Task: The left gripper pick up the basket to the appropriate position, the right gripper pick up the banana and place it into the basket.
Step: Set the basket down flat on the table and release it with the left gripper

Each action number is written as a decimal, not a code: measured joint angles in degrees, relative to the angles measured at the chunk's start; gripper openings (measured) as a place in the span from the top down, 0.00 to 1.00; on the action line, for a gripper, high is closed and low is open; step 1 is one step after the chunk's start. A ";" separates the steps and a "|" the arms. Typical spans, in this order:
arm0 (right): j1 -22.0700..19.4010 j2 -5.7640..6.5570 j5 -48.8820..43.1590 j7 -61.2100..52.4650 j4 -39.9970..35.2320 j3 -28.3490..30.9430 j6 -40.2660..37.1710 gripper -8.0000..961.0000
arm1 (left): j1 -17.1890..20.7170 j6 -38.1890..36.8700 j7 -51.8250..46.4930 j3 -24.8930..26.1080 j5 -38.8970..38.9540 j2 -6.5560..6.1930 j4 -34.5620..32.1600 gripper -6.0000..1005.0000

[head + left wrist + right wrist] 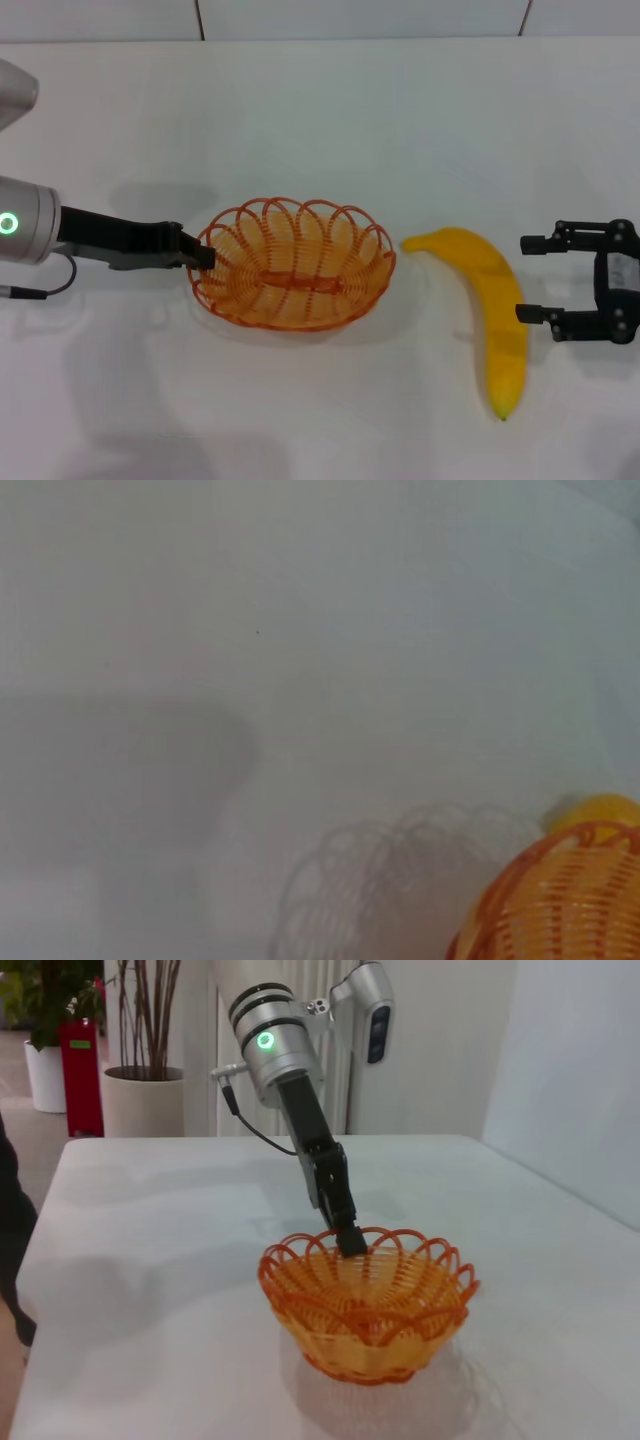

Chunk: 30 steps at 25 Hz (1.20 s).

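Note:
The orange wire basket (pixel 292 265) is at the table's middle. My left gripper (pixel 205 257) is shut on its left rim. In the right wrist view the gripper (pixel 350 1240) pinches the far rim of the basket (pixel 370 1305), which seems held slightly above the table with its shadow below. The left wrist view shows the basket's edge (pixel 570 900) and a bit of banana (pixel 598 810) behind it. The yellow banana (pixel 495 310) lies on the table right of the basket, stem toward it. My right gripper (pixel 521 278) is open just right of the banana, fingers pointing at it.
The white table (pixel 320 120) spreads all around. Beyond its far edge the right wrist view shows potted plants (pixel 140 1070) and a red stand (pixel 80 1070).

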<state>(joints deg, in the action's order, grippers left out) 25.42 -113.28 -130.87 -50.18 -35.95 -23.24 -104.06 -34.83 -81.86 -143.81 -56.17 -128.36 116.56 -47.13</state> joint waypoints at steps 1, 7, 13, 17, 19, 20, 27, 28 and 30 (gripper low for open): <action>-0.05 0.02 0.00 0.00 0.00 0.17 -0.01 0.31 | 0.00 -0.36 -0.16 0.06 0.03 -0.01 -0.02 0.94; -0.15 0.08 0.00 0.00 0.00 0.41 -0.08 0.32 | 0.01 -1.33 -0.92 0.10 -0.24 -0.19 -0.08 0.94; -0.26 0.15 0.00 -0.03 0.00 0.39 -0.09 0.32 | 0.46 -1.44 -1.31 0.89 -0.26 -0.68 -0.15 0.94; -0.33 0.17 0.00 -0.08 0.00 0.39 -0.09 0.32 | 0.68 -1.90 -1.10 2.92 -0.34 -0.86 -0.15 0.94; -0.37 0.17 0.00 -0.07 0.00 0.38 -0.09 0.32 | 0.74 -2.14 -0.91 3.34 -0.33 -0.89 -0.15 0.94; -0.38 0.17 0.00 -0.07 0.00 0.38 -0.09 0.32 | 0.74 -2.17 -0.86 3.35 -0.33 -0.89 -0.15 0.94; -0.38 0.17 0.00 -0.06 0.00 0.39 -0.09 0.33 | 0.74 -3.01 0.16 3.35 0.08 -0.90 -0.34 0.94; -0.40 0.17 0.00 -0.05 0.00 0.39 -0.09 0.33 | 0.80 -3.20 0.32 3.37 0.17 -0.89 -0.58 0.94; -0.51 0.17 0.00 -0.03 0.00 0.39 -0.09 0.33 | 0.93 -3.80 0.45 3.66 0.27 -0.87 -1.31 0.94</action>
<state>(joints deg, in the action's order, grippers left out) 24.91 -113.11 -130.87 -50.21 -35.94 -22.85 -104.15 -33.90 -85.65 -143.36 -52.52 -128.10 115.68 -48.45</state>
